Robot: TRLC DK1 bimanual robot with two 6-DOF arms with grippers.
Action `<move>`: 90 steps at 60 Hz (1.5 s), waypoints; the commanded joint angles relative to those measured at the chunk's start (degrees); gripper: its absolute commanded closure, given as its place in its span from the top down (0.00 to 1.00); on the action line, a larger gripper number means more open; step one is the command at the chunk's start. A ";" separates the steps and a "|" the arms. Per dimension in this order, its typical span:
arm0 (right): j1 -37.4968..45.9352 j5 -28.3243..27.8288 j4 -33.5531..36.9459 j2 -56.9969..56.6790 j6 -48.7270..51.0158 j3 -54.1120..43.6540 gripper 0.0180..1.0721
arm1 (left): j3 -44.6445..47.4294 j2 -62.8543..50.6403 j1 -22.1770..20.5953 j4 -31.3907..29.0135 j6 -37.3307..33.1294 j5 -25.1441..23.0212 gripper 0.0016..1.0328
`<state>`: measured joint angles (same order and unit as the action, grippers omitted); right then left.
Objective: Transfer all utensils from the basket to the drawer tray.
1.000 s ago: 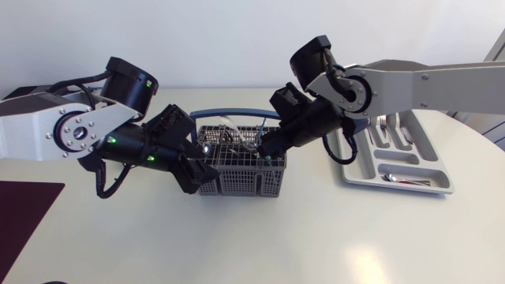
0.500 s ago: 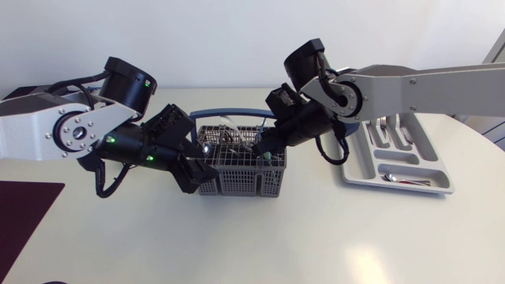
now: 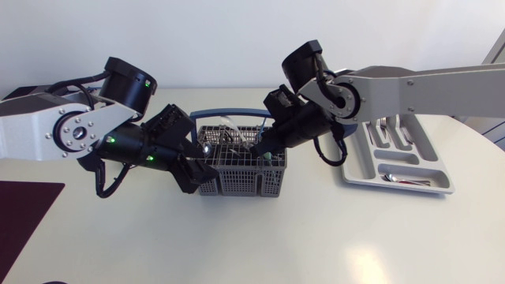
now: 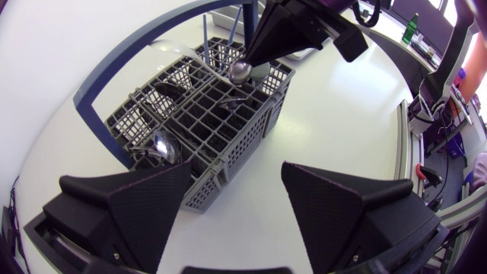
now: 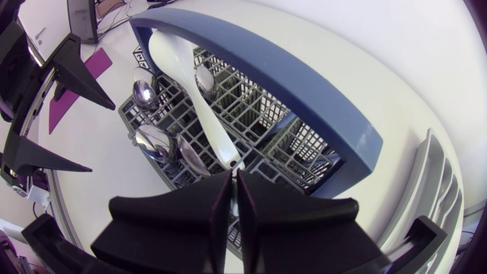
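The right gripper [image 5: 233, 176] is clamping its 2 fingers on a green plastic spoon. A white plastic spoon is slanting ahead of the fingers across the grey wire basket [image 5: 251, 114], its bowl near the blue handle [image 5: 304, 91]. Metal spoons [image 5: 151, 141] are standing in the compartments. The left gripper [image 4: 236, 171] is hanging spread apart at the basket's corner. The drawer tray [image 3: 430, 170] is holding 1 spoon [image 3: 392, 178] and other cutlery.
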<state>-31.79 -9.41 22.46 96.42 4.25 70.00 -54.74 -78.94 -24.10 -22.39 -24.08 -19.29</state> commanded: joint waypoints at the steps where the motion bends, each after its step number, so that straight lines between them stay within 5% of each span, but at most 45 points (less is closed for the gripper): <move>1: 0.06 -0.61 0.57 -0.88 -1.09 -2.50 0.06 | 1.48 -0.25 -0.16 0.07 -0.97 -0.84 0.81; 60: 2.44 -11.60 9.27 -14.24 -1.18 2.95 0.06 | 2.62 0.36 -3.24 0.33 -1.76 -1.01 0.81; 90: 14.83 -16.34 21.93 -24.88 -0.56 6.91 0.06 | 3.06 1.42 -4.12 -0.20 -2.12 -0.93 0.81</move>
<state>-20.36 -25.76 41.65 74.15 4.05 75.20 -53.28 -78.63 -27.90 -22.20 -25.37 -19.51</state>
